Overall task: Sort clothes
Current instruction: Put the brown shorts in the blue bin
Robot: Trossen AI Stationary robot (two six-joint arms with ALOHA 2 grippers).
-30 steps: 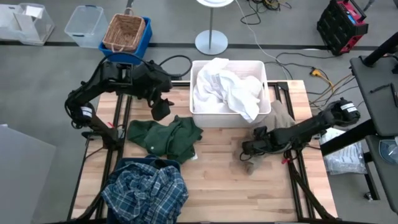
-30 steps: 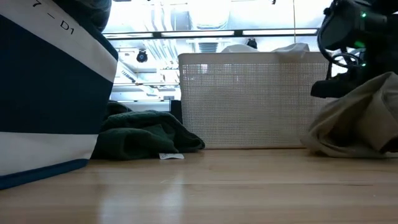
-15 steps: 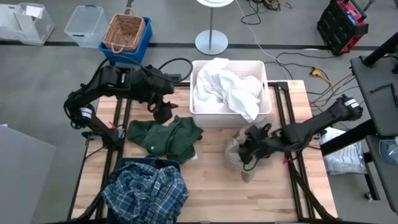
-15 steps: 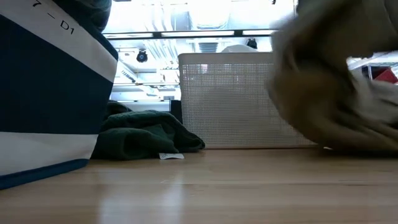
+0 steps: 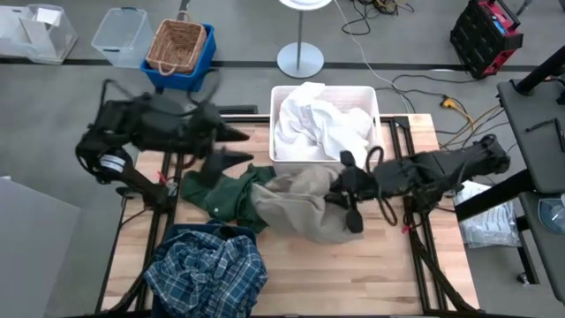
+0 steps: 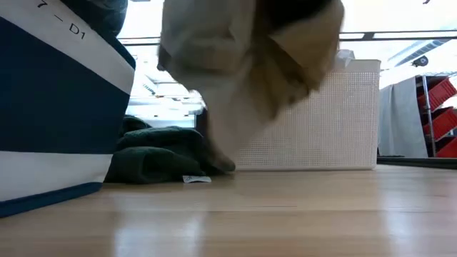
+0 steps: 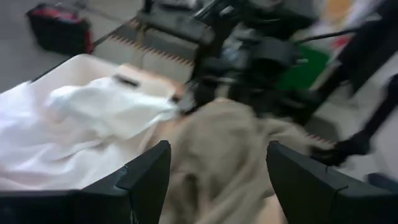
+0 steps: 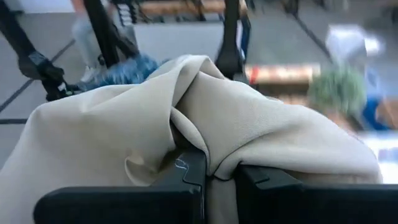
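Note:
My right gripper [image 5: 347, 193] is shut on a khaki tan garment [image 5: 300, 208] in front of the white bin [image 5: 378, 155]. The garment also shows in the low view [image 6: 243, 57] and in the right wrist view [image 8: 124, 124]. A dark green garment [image 5: 225, 193] lies crumpled on the table at the left, its right edge under the khaki cloth. A blue-and-white plaid garment [image 5: 207, 269] lies at the near left. White clothes [image 5: 322, 124] fill the bin. My left gripper [image 5: 229, 148] is open and empty above the table, left of the bin. My right gripper pinches a gathered fold of the khaki garment [image 8: 193, 146] between its two fingers, several layers bunched together. The fingers come from the table's right, pointing left. The cloth is slack and trails from the gripper toward the green garment [image 6: 218, 153].
A navy and white bin [image 6: 57, 107] fills the low view's left. A wicker basket in a blue crate [image 5: 179, 49] and a clear bin [image 5: 121, 35] stand on the floor beyond the far left. Bare wood lies at the near right [image 5: 371, 274].
My right gripper has gone toward the table's left edge with the khaki garment, which has been lifted off the right side and drawn out across the middle, its far end now over the green garment. My left arm has risen.

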